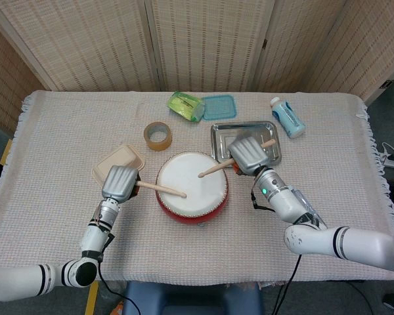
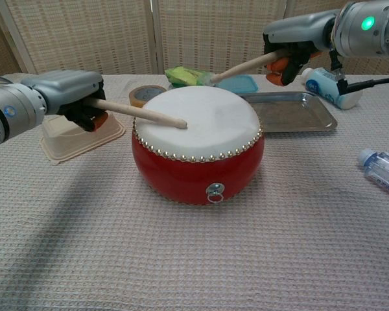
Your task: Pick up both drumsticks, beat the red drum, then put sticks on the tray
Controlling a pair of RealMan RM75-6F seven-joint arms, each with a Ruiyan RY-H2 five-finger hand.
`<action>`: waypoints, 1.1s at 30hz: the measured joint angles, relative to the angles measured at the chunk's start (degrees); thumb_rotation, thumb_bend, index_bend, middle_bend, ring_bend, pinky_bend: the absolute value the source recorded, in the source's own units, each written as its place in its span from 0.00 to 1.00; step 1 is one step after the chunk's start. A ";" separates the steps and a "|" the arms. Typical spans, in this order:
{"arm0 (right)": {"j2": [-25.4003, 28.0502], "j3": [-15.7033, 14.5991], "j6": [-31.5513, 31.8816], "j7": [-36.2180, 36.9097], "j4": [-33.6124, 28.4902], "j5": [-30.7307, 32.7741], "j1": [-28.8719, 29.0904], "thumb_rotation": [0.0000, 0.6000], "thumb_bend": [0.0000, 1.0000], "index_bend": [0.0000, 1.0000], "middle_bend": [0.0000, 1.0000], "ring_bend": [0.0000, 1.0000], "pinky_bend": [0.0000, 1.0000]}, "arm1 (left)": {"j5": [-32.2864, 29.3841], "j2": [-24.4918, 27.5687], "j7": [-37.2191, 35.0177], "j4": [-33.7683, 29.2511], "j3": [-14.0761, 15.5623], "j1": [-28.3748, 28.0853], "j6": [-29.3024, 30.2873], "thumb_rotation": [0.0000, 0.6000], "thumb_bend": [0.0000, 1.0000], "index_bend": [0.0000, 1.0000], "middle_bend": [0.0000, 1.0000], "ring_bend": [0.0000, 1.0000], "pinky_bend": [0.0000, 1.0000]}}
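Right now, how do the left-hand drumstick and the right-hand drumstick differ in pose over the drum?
The left drumstick slopes down with its tip on or just at the white drumhead of the red drum; the right drumstick is raised, its blurred tip clear above the drum's far edge. The left hand sits low beside the drum; the right hand is lifted high above the tray. Both are plain wooden sticks, the left gripped at its butt end, the right partway along.

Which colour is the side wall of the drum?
Red, below a white drumhead; the drum shows this best in the chest view.
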 measured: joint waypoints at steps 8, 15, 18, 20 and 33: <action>-6.28 -3.12 -2.39 -6.83 7.29 5.60 2.21 1.00 0.49 1.00 1.00 1.00 1.00 | 3.74 4.89 -2.99 -5.96 -1.77 1.46 3.15 1.00 0.72 1.00 1.00 1.00 1.00; -4.36 -0.93 -0.05 -4.17 3.75 1.82 1.56 1.00 0.49 1.00 1.00 1.00 1.00 | 2.61 2.23 -2.38 -2.68 -0.77 0.88 1.33 1.00 0.72 1.00 1.00 1.00 1.00; -1.74 0.57 1.00 -1.31 0.20 -1.34 0.44 1.00 0.49 1.00 1.00 1.00 1.00 | 0.72 0.27 -0.41 0.68 -0.03 0.10 -0.06 1.00 0.72 1.00 1.00 1.00 1.00; -0.74 0.86 0.99 -0.42 -0.72 -2.34 -0.05 1.00 0.49 1.00 1.00 1.00 1.00 | -0.62 -0.71 1.02 2.31 0.18 -0.27 -0.57 1.00 0.72 1.00 1.00 1.00 1.00; -7.25 -1.95 -0.31 -6.93 6.41 1.47 1.44 1.00 0.49 1.00 1.00 1.00 1.00 | 4.11 3.68 -2.04 -4.45 -0.95 1.40 3.13 1.00 0.72 1.00 1.00 1.00 1.00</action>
